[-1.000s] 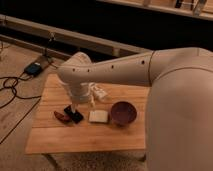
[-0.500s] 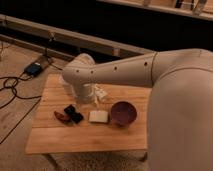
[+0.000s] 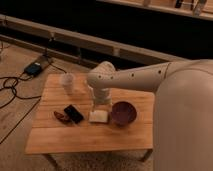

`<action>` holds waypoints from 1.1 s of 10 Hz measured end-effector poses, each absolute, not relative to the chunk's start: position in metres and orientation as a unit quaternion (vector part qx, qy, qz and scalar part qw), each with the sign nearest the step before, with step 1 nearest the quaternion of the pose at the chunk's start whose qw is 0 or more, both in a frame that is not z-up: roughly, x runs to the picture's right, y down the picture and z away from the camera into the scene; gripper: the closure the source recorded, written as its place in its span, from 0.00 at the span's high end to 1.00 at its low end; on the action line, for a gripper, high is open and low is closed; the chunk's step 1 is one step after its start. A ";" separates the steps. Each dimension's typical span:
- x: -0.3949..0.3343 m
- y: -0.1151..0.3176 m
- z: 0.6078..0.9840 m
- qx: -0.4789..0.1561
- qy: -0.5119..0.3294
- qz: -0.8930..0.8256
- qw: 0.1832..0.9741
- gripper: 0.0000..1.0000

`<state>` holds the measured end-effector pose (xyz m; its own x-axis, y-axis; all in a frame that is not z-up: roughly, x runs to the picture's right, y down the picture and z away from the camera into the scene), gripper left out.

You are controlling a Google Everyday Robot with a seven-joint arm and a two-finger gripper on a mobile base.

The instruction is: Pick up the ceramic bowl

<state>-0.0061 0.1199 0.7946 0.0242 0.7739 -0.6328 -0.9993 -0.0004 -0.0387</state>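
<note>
End effector (image 3: 100,101) hangs at the lower end of the white arm (image 3: 145,77), pointing down over the middle of the wooden bench (image 3: 75,142). It is part open.

Findings, by position from the end effector:

- Ceramic bowl (image 3: 123,113): dark maroon, round and shallow, upright on the bench. It sits just beside the end effector, toward the right of the view and slightly nearer the front edge of the bench. No contact with the end effector is visible.
- White block (image 3: 98,116): lies flat directly below the end effector in the view, close to it. Whether the two touch cannot be told. The block sits just beside the bowl's rim.
- Black flat item (image 3: 74,113): toward the left of the view from the end effector, lying at an angle.
- Small brown item (image 3: 61,116): farther left again, just beside the black item.
- Pale cup (image 3: 67,82): upright, up and to the left of the end effector, near the back edge of the bench.
- Cables (image 3: 12,87) and a small dark box (image 3: 34,67): on the floor, well apart from the end effector, past the left end of the bench.
</note>
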 end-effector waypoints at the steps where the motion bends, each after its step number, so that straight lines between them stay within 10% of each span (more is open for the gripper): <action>1: 0.001 0.123 0.803 -0.251 0.224 0.665 0.667 0.65; 6: 0.021 0.143 0.843 -0.249 0.238 0.646 0.681 0.63; 11: 0.019 0.146 0.858 -0.262 0.245 0.644 0.676 0.17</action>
